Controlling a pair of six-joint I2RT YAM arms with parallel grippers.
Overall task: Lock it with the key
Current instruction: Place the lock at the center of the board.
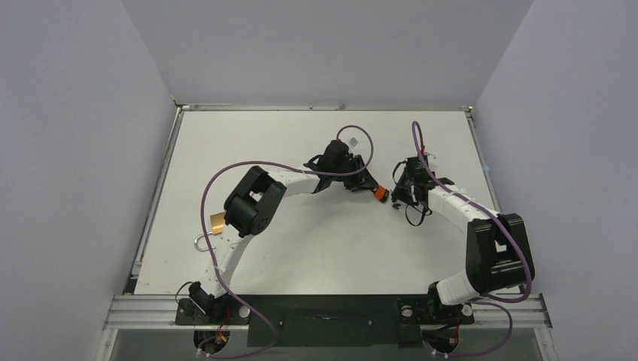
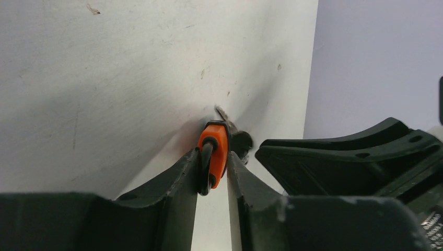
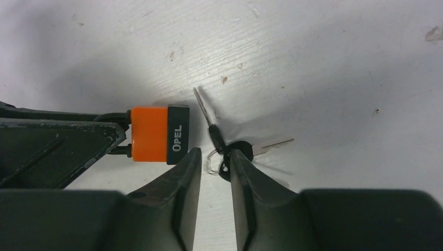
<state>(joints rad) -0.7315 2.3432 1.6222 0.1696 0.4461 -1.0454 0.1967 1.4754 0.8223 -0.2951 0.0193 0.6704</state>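
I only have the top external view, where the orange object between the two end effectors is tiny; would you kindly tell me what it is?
Observer: An orange padlock with a black base marked OPEL.
Operator: Thank you. Who has it?
Observer: Its shackle end sits pinched in the left end effector.
Operator: And where are the keys?
Observer: Two keys lie together on the table beside the padlock's base, at the tips of the right end effector; whether they are gripped, I cannot tell.
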